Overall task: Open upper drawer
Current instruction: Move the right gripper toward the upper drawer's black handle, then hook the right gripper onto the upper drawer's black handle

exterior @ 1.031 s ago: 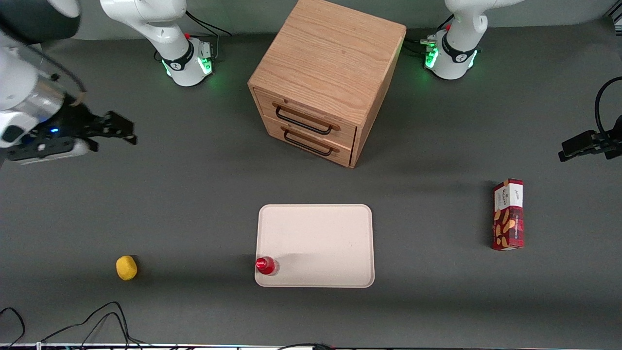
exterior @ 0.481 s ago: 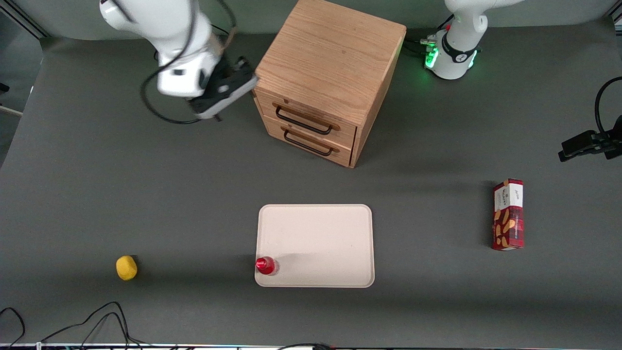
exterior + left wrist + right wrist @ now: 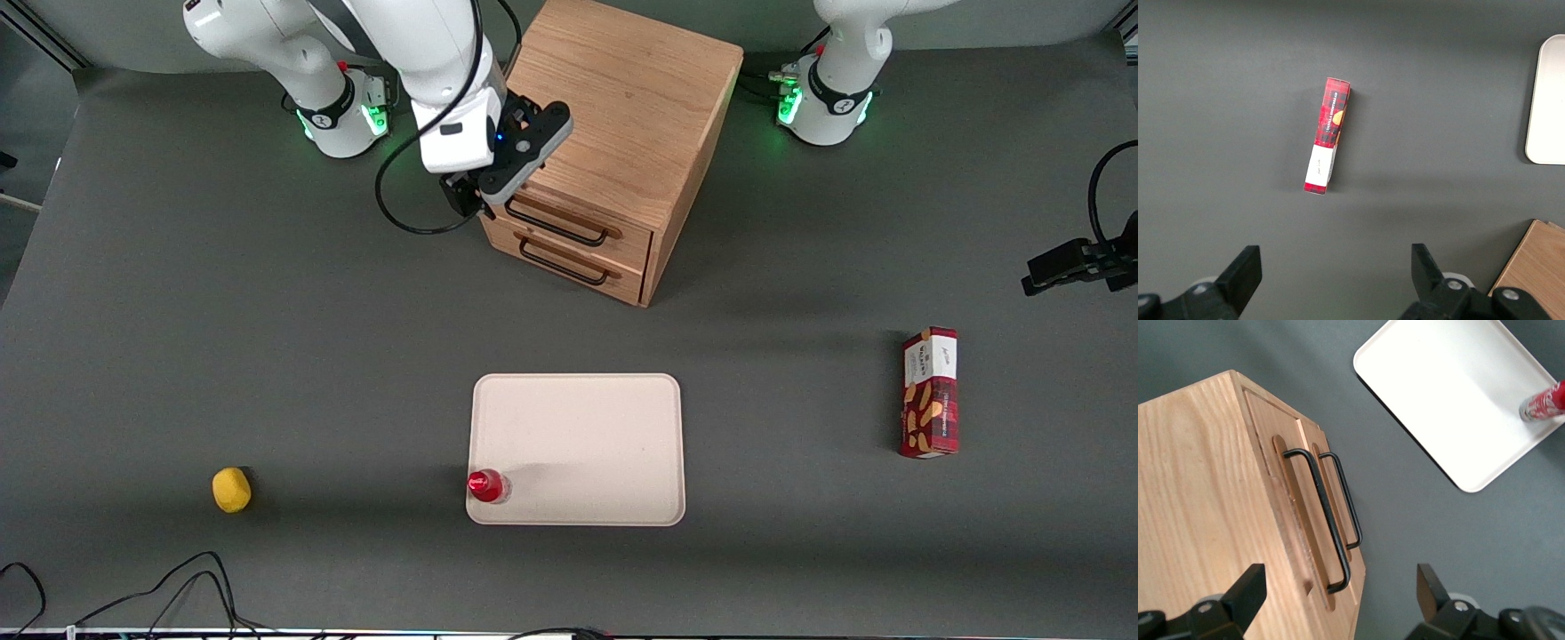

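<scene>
Gripper: hung over the cabinet's corner at the working arm's end, just above the near end of the upper drawer's handle. Jaws stood wide apart, holding nothing; in the right wrist view both black fingertips showed with open space between them.

Upper drawer: shut, its front flush with the wooden cabinet. Its long black wire handle ran between the jaws' line in the right wrist view, not touched by either finger.

Lower drawer: directly beneath the upper one, also shut, with its own black handle; lower than the jaws and slightly nearer the front camera.

Cream tray: flat on the grey table, well apart from the jaws and much nearer the front camera.

Red bottle: upright in the tray's corner nearest the front camera on the working arm's side.

Yellow fruit, lemon-like: on the table, well apart from the jaws, near the front camera, toward the working arm's end.

Red plaid snack box: lay on the table toward the parked arm's end, well apart from the jaws and the cabinet.
</scene>
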Motion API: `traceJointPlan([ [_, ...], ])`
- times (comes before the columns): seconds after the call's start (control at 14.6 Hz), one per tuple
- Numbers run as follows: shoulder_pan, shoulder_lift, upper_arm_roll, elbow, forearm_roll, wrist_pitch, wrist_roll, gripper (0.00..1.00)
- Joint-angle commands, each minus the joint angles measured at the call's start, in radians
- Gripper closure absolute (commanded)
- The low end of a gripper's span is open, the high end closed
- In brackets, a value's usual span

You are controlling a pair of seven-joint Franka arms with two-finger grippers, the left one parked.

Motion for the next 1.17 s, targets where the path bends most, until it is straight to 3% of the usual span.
traceJointPlan([
  [0.0,-0.001,0.051,-0.003,0.034,0.011,0.011,-0.101,0.00],
  [1.1,-0.001,0.180,0.014,-0.055,0.019,0.070,-0.176,0.00],
])
